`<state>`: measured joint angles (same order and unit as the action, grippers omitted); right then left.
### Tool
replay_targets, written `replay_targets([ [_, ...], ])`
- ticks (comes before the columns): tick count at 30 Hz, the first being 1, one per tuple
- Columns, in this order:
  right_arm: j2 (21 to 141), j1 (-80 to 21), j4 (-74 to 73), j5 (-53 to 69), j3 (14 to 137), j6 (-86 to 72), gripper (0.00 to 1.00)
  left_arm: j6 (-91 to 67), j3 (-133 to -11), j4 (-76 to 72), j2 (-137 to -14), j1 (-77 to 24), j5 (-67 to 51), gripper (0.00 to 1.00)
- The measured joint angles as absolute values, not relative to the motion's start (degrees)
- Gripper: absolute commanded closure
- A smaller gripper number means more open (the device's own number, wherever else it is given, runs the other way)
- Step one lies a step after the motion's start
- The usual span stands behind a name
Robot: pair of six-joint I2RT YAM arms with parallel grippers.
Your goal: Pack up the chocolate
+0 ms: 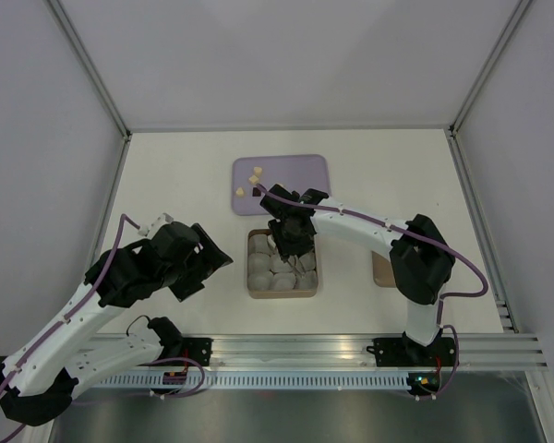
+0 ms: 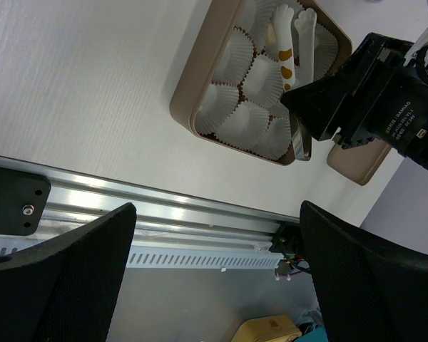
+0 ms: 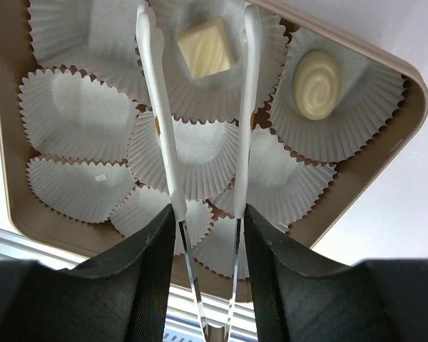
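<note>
Placement in hand: the right gripper (image 3: pixel 207 221), fingers clamped on the tongs (image 3: pixel 159 135), holds the tong tips apart around a square cream chocolate (image 3: pixel 205 48) resting in a paper cup (image 3: pixel 200 100) of the box (image 3: pixel 414 89). Next, I judge: lift clear, then fetch another from the purple tray (image 1: pixel 295 175) near the far edge of the worktop (image 1: pixel 166 175). The left gripper (image 2: pixel 217 242) has its fingers wide apart, empty.

Bright, even, diffuse light falls from above. Overhead, the white desk (image 1: pixel 185 185) is sharp, with only faint soft shadows beneath the arms. In the left wrist view a metal rail (image 2: pixel 164 206) carries a streak of glare, and the left hand (image 2: pixel 217 214) sits dark and soft-edged at the bottom. In the right wrist view white paper cups (image 3: pixel 78 114) are crisp and very bright, while the right hand (image 3: pixel 209 214) and the near end of the tongs (image 3: pixel 157 107) blur.
</note>
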<state>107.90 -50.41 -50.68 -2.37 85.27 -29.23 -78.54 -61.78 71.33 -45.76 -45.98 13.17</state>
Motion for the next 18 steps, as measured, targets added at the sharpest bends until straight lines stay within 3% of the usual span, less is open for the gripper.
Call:
replay_targets([
  [10,107.26,-50.41,-52.77,-2.9,85.34,-30.06,0.56,-78.54,-61.78,71.35,-45.74,-45.98,13.1,0.01],
  [18,99.22,-50.41,-57.95,-2.37,87.88,-30.81,0.56,-78.54,-61.78,71.35,-45.8,-45.98,13.1,0.0],
])
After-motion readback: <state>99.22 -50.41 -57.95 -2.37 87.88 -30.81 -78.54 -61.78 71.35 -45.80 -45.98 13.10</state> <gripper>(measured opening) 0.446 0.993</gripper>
